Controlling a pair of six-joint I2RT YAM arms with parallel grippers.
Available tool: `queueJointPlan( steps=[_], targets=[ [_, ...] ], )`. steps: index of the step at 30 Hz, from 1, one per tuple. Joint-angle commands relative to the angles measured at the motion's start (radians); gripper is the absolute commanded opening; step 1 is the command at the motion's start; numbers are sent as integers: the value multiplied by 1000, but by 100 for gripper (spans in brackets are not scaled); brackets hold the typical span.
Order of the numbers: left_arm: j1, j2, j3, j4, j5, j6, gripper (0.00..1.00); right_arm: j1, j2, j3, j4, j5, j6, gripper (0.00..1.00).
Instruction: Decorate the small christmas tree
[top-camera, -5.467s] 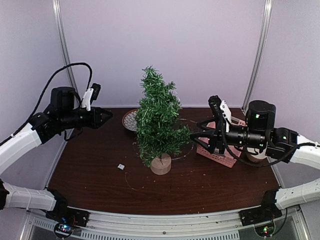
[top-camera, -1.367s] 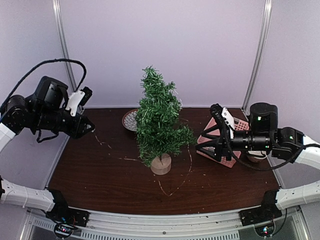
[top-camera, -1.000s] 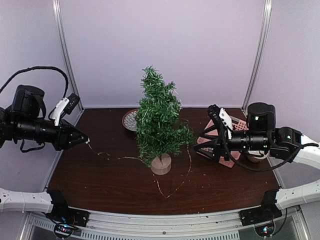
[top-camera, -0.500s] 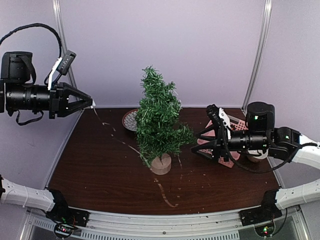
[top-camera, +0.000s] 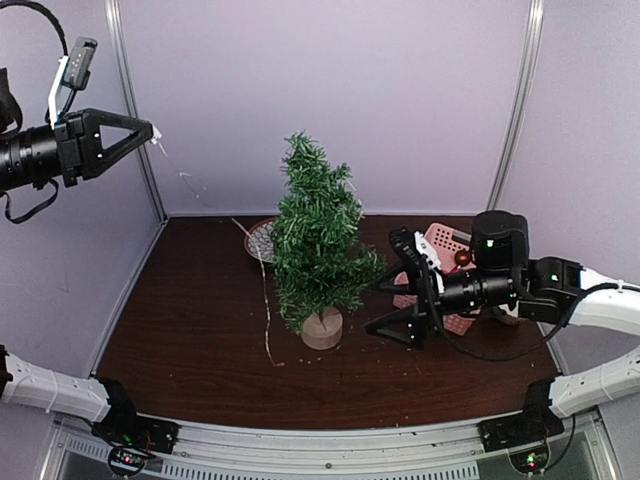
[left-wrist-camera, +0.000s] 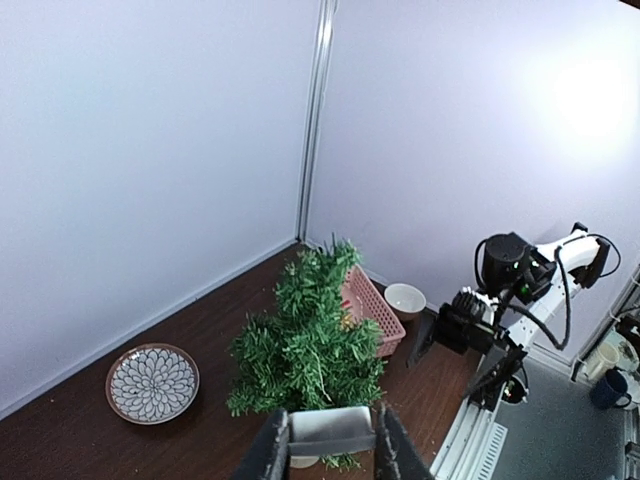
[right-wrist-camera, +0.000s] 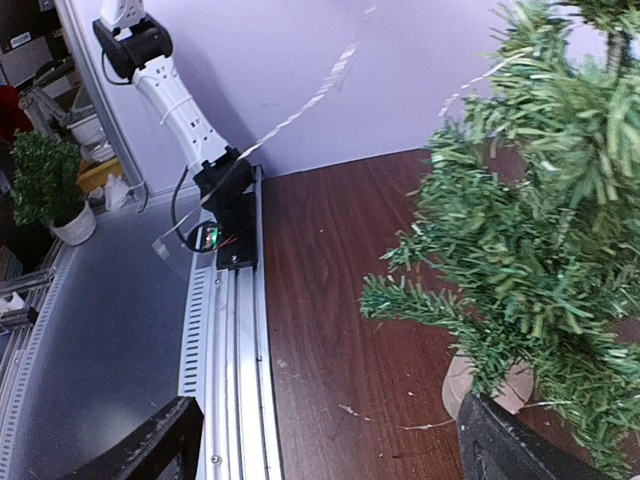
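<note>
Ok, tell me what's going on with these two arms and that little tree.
They are decorating the small christmas tree. The left gripper, high at the far left, is shut on one end of a thin light string, which slopes down past the tree's left side and ends on the table. The right gripper hangs wide open and empty beside the tree's lower right branches.

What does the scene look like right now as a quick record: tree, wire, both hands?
tree: small christmas tree upright mid-table, no ornaments visible on it
left hand: high at the far left, shut on the wire's end
wire: thin wire slants down from the left hand to the table, left of the tree
right hand: open wide, empty, low beside the tree's right side
basket: pink basket behind the right hand, with a red ball
</note>
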Motion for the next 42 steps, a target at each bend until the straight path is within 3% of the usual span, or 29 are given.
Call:
queueJointPlan(
  steps=[1, 12, 19, 28, 30, 37, 39, 42],
  targets=[
    [-2, 73, 61, 55, -45, 16, 14, 47, 40, 20, 42, -41, -65, 92],
    [1, 192, 238, 25, -113, 63, 15, 118, 163, 100, -14, 27, -204, 92],
    [19, 195, 241, 34, -129, 68, 16, 173, 223, 122, -28, -43, -250, 74],
    [28, 188, 233, 51, -133, 70, 16, 220, 289, 140, -7, 12, -286, 71],
    [30, 186, 233, 56, -135, 72, 16, 230, 299, 144, 3, 21, -287, 63],
    [33, 169, 210, 57, -169, 82, 15, 261, 283, 177, -56, 122, -294, 6],
    [34, 154, 182, 66, -210, 78, 14, 262, 256, 188, -81, 168, -293, 0],
    [37, 132, 129, 77, -313, 69, 14, 261, 199, 213, -129, 260, -310, 0]
  ],
)
